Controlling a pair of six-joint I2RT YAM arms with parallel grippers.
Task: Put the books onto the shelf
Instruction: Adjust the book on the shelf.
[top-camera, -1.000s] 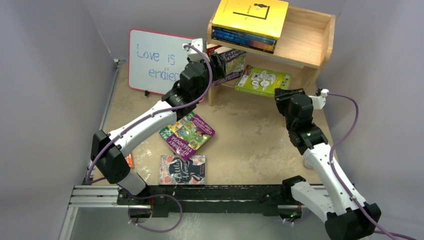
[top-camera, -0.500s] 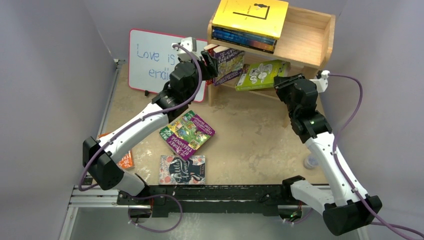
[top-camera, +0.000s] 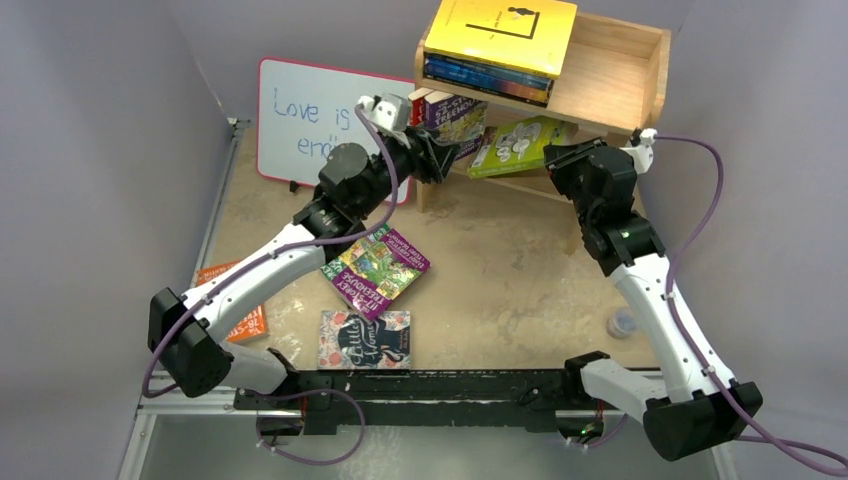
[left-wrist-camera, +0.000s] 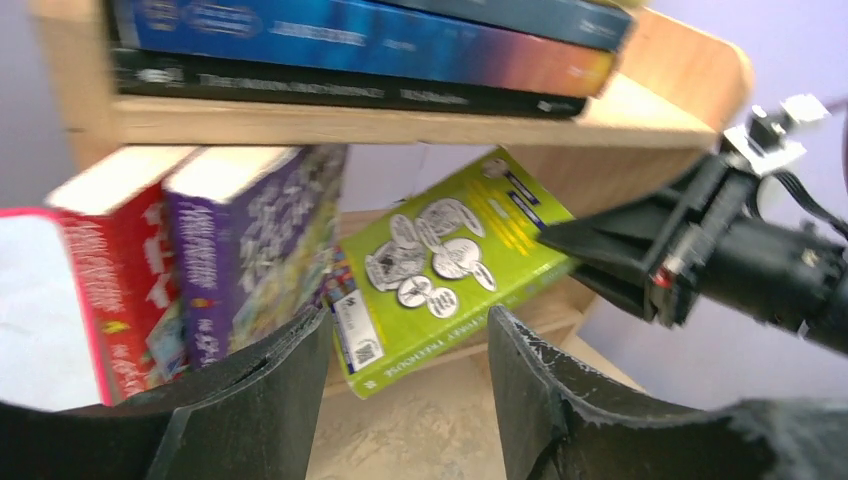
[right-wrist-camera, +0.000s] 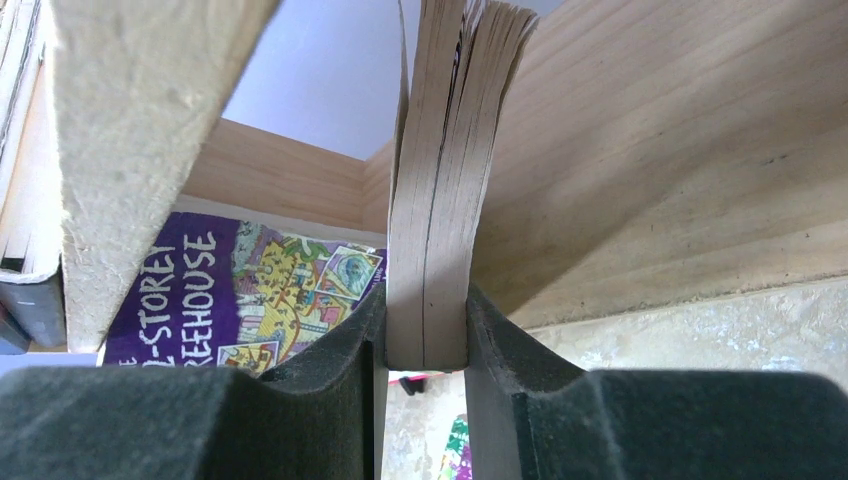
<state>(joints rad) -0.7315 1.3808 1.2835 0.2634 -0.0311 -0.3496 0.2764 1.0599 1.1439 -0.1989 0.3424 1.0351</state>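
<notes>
Pinching the green book, now lifted off the lower shelf, the right gripper faces the spread left gripper; three books remain on the table.

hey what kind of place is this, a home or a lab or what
Most likely a robot test cell, not a home: plain grey walls box in a scuffed beige tabletop, and two white-and-black arms are bolted to a metal rail at its near edge.

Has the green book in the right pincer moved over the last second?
Yes. The green book has risen off the lower board and tilted, now up close under the shelf's upper board.
</notes>
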